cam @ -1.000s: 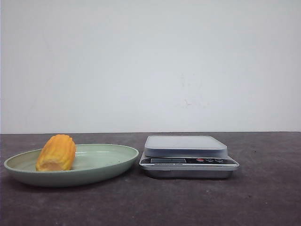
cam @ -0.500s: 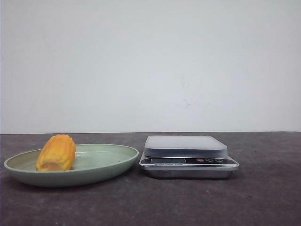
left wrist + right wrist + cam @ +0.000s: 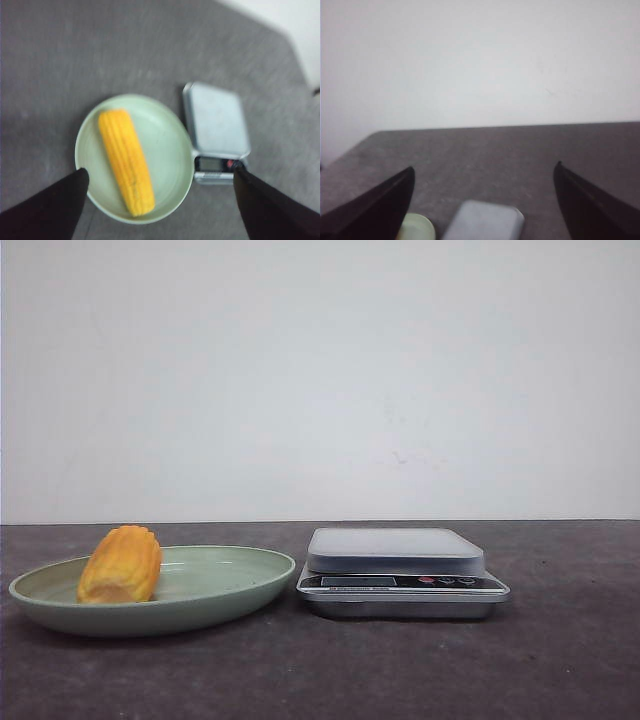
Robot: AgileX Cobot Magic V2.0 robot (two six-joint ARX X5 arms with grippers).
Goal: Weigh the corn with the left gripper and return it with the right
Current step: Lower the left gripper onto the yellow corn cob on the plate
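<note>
The corn [image 3: 120,565] lay in the pale green plate [image 3: 235,592], toward the plate's left side as the front camera saw it, touching nothing else. From my left wrist camera it showed as a long yellow cob [image 3: 126,162] lying slantwise across the plate [image 3: 172,145], rows of kernels running along its length. The digital kitchen scale [image 3: 400,570] stood on the dark bench [image 3: 560,660] just beside the plate, on its right, and its weighing platform was bare.

By my judgement the task had hardly begun. The corn was not yet lifted, nothing had been weighed, and both the trip to the scale and the trip home to the plate were left to do. The first job fell to my left claw; the right one would only come in after the weighing.

My left claw [image 3: 160,172] hung well above the plate, spread wide, with its two dark fingers [image 3: 55,205] framing plate and scale alike. It gripped nothing and touched nothing. The picture from that wrist was somewhat blurred, so I could not read the scale's display [image 3: 210,163].

My right claw [image 3: 482,172] was likewise spread wide and empty, held up over the bench and looking toward the pale wall. Only the edge of the scale [image 3: 485,220] and a sliver of the plate [image 3: 417,227] showed low in its view. Neither claw appeared in the front camera.
</note>
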